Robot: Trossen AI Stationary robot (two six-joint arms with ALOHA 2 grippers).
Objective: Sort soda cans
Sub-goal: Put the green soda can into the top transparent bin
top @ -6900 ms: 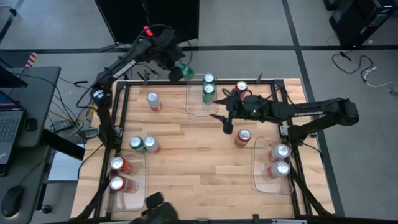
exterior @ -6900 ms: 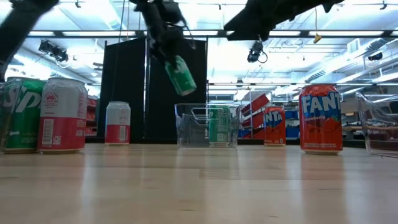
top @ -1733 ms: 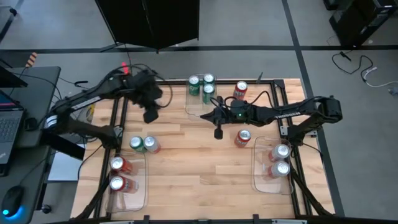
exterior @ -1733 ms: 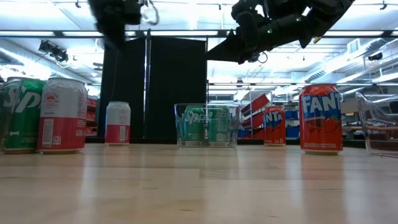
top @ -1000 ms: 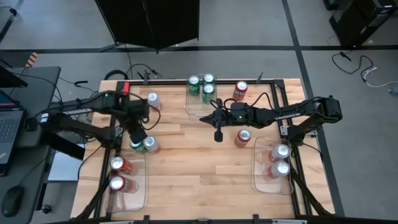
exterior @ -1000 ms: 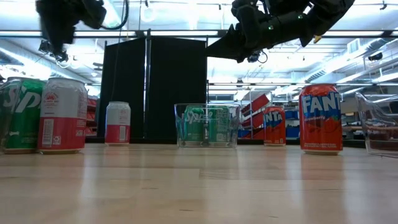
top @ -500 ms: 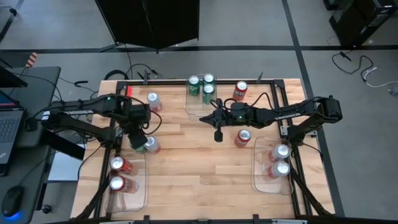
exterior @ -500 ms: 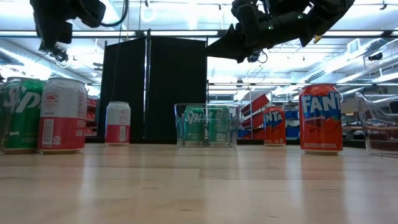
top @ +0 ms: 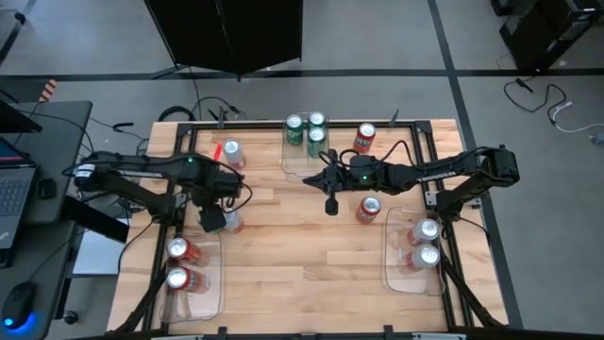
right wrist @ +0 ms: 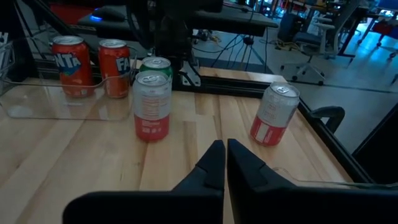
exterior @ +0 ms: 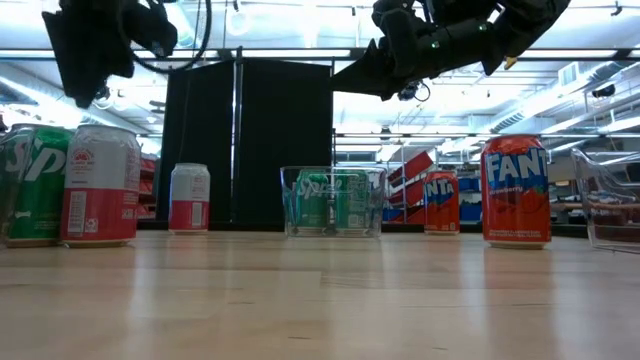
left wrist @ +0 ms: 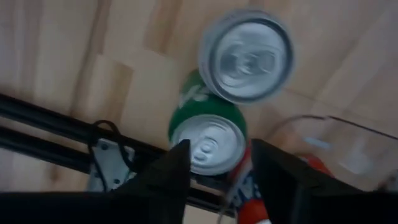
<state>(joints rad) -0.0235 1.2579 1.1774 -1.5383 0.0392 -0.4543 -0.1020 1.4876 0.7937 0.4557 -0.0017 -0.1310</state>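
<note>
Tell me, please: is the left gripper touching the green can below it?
Apart. In the left wrist view the open fingers frame the green can, whose top lies farther off; the low view shows the left gripper above the cans.

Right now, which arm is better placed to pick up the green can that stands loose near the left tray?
Left: its fingers are open directly above the green can, while the right gripper hangs mid-table, shut.

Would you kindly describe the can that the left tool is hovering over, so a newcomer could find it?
Start at the wooden table's left edge, just behind the clear tray holding two red cans. Two cans stand side by side there under the left tool. It is the green can; its neighbour is silver-white.
</note>
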